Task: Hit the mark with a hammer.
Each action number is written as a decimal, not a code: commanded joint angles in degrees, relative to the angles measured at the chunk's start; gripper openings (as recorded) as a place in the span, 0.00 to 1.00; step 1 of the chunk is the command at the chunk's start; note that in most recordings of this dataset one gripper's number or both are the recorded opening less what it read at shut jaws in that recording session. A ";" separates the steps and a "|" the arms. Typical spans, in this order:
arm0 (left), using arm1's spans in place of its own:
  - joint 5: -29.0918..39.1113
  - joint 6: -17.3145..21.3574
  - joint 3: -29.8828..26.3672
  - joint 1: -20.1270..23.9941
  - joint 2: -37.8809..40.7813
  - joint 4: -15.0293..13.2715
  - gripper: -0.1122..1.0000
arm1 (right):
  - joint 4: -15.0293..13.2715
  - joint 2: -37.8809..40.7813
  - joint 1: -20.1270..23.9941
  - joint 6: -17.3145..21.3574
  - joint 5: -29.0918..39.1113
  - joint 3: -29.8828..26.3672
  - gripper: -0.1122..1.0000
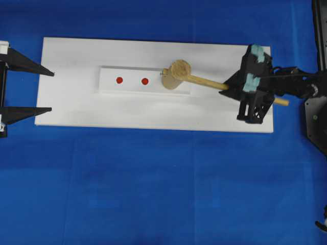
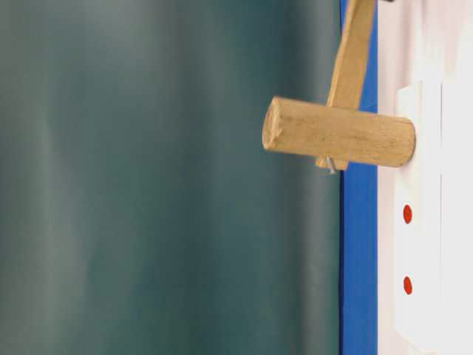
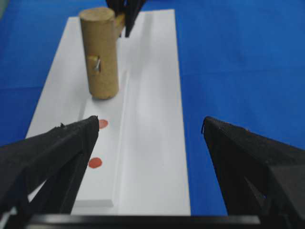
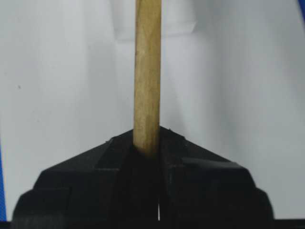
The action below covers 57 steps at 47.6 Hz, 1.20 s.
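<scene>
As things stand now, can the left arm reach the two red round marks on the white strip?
Probably yes. The left gripper is open and points along the white board toward the two red round marks; nothing lies between. The light-wood hammer stands beyond them.

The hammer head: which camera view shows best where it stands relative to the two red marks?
The overhead view: the hammer head sits right of both red marks, covering neither. The left wrist view shows it beyond them, the table-level view shows it touching the strip; the right wrist view shows only the handle.
</scene>
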 commanded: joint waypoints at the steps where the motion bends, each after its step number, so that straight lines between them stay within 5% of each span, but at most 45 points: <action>1: -0.26 -0.09 -0.44 0.09 0.26 -0.18 0.89 | 0.18 -1.49 0.26 -0.44 -0.53 -1.05 0.12; 24: -0.26 -0.18 -0.44 0.09 0.35 -0.09 0.89 | -3.16 -19.34 0.35 -0.88 0.53 -2.90 0.12; 40: -0.26 -0.09 -0.44 0.09 0.35 -0.09 0.89 | -3.34 -16.08 1.05 -0.88 0.62 -5.54 0.12; 57: -0.44 -0.18 -0.44 0.09 0.35 -0.09 0.89 | -3.43 -4.83 4.92 -1.05 0.26 -16.35 0.12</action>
